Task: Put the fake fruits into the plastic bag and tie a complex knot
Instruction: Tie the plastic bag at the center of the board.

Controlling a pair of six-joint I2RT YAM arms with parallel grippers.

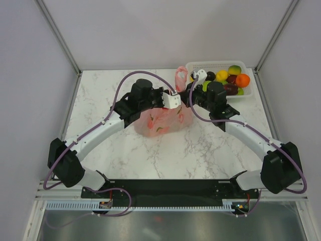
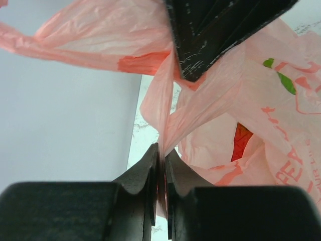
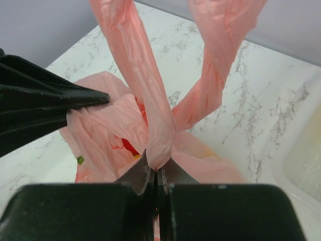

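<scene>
- At the near edge of the table [image 1: 200, 150], we see two arm bases, and both arms reach inward to meet over the middle.
- Mid-table sits the plastic bag [image 1: 163, 120], pink and slumped. Coloured shapes show through it, though we cannot tell fruit from print.
- At the bag's top, the left gripper [image 2: 161, 150] has its fingers almost together, pinching a thin fold of bag film. We judge this steadies the mouth for tying.
- Just beyond, the right gripper [image 3: 156, 168] has its fingers clamped where two twisted handle strips [image 3: 145, 100] meet. We judge this holds the handles up, ready for crossing. No knot shows yet.
- At the far right corner, a white basket [image 1: 216, 64] holds fake fruits [image 1: 231, 79] in yellow, orange, green and dark purple, none of them in the bag.
- Only the overhead view shows the whole basket and how the two arms are laid out. Only the wrist views show each pinch, and each also shows the other gripper's dark finger close by.
</scene>
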